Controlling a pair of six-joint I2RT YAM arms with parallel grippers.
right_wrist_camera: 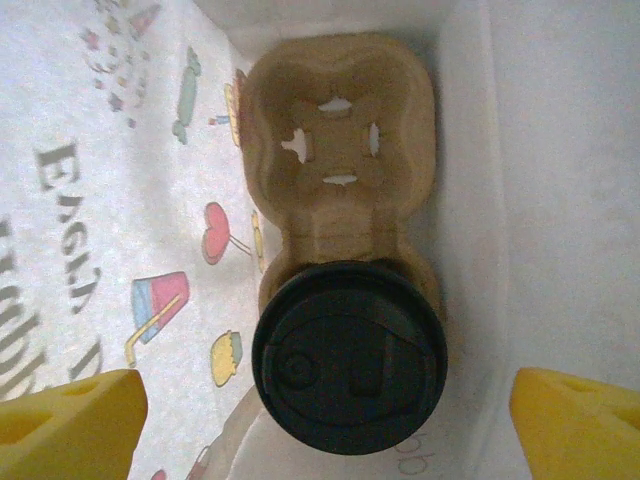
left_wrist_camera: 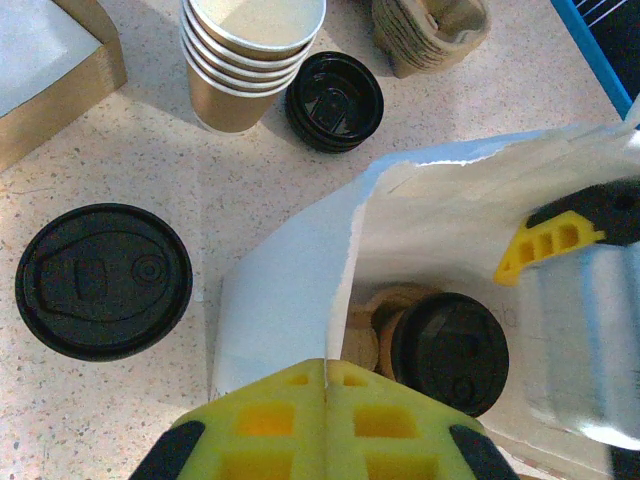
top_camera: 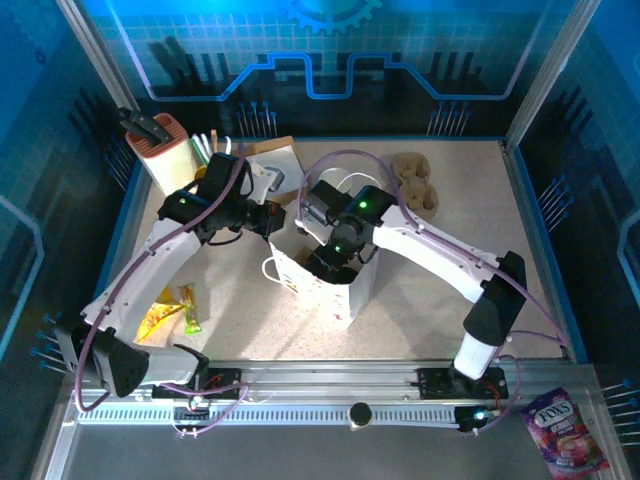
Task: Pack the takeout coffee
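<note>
Takeout coffee sits inside the bag, directly beneath the spread right gripper.

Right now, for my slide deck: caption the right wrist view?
Lidded coffee cup seated in pulp carrier inside printed bag, yellow fingers open alongside.

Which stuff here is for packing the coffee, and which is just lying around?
For the job: paper bag, cup carrier inside it, lidded cup in the carrier, second lidded cup beside the bag.
Lying about: knife block, snack packets, sweets pouch.
</note>
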